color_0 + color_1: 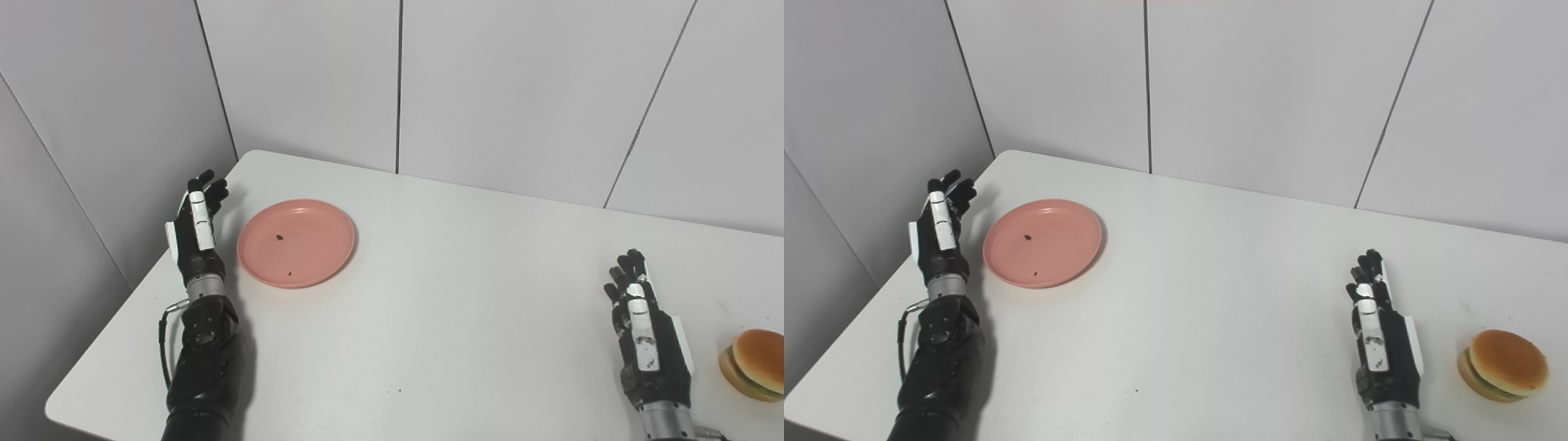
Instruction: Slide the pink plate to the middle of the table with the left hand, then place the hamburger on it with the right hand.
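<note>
Right hand (1381, 343) waits w/ fingers spread, burger (1503, 366) just right of it; left hand (196, 229), fingers apart, just left of plate (296, 242).

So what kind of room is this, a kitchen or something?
Probably a robot test booth, not a kitchen: a bare white table boxed in by plain panel walls, with only a pink plate and a hamburger set out between two open robot hands.

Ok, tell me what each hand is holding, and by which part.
Nothing is held. The left hand is open beside the pink plate, apart from it; the right hand is open left of the hamburger.
</note>
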Controlling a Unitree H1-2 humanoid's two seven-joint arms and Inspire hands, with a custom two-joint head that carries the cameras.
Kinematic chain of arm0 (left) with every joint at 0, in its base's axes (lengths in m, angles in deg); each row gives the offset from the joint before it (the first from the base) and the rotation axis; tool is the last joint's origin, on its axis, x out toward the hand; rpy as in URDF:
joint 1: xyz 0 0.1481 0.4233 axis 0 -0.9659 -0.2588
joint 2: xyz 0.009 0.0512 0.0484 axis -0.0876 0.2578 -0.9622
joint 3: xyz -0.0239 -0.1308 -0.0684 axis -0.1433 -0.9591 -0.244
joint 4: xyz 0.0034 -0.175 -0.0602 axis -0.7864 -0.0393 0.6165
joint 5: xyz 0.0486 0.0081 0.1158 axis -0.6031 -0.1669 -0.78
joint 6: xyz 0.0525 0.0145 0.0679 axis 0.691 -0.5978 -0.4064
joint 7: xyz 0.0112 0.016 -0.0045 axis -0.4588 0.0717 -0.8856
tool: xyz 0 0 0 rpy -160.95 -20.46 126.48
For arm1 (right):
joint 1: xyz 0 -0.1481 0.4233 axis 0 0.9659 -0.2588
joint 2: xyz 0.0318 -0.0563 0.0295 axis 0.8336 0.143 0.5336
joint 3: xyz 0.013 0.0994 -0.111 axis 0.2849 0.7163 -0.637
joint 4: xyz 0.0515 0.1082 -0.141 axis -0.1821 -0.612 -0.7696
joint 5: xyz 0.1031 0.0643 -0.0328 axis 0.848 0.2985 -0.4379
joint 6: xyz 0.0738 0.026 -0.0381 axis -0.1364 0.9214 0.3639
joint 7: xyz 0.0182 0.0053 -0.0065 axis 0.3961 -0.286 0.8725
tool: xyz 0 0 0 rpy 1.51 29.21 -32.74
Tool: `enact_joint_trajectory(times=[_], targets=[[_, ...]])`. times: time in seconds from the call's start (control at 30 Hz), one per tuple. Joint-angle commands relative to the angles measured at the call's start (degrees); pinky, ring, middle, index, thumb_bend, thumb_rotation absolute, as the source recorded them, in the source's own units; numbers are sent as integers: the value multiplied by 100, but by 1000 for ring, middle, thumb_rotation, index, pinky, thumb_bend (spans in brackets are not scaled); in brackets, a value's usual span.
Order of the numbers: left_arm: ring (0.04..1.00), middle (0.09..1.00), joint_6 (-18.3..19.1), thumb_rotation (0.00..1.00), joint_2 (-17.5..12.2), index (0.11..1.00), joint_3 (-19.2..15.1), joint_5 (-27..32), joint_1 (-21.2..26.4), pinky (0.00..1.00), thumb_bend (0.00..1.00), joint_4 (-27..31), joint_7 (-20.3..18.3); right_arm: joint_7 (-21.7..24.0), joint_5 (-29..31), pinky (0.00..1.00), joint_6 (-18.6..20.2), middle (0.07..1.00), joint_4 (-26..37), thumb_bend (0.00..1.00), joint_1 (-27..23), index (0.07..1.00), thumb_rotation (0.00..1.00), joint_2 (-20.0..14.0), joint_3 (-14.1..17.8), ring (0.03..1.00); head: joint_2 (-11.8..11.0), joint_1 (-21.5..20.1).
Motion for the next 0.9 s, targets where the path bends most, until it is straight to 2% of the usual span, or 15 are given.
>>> enact_joint_trajectory(times=[0.0, 0.07, 0.23, 0.43, 0.53, 0.63, 0.87], targets=[[819, 784, 149, 1000, 50, 772, 108, 51, -55, 892, 742, 130, -151, 15, -6, 1000, -105, 1000, -158, 541, 290, 1000, 853, -14, 37, 1000, 3, -4], [835, 806, 209, 1000, 49, 790, 166, 48, -93, 882, 739, 206, -246, 6, -18, 1000, -99, 1000, -150, 530, 290, 1000, 863, -12, 36, 1000, 5, -7], [826, 801, 790, 1000, 50, 778, 364, 52, -233, 847, 811, 613, -401, 0, -37, 1000, -110, 1000, -153, 538, 291, 1000, 867, -18, 33, 1000, -5, -15], [871, 850, 1667, 1000, 5, 830, 526, 82, -359, 900, 768, 1130, -586, 2, 8, 1000, -94, 1000, -148, 549, 288, 1000, 864, 2, 49, 1000, -1, -56], [885, 861, 1966, 1000, -41, 846, 625, 85, -413, 929, 777, 1303, -722, -37, 4, 1000, -47, 1000, -111, 546, 294, 1000, 851, 25, 53, 1000, 2, -55], [883, 858, 2126, 1000, -40, 843, 679, 85, -419, 934, 780, 1372, -756, -8, 40, 1000, -52, 1000, -106, 540, 297, 1000, 838, 25, 53, 1000, 8, -50], [864, 850, 2211, 1000, 124, 834, 756, 201, -388, 880, 756, 1422, -894, 21, 50, 1000, -31, 1000, -102, 541, 288, 1000, 831, 19, 37, 1000, 34, -95]])
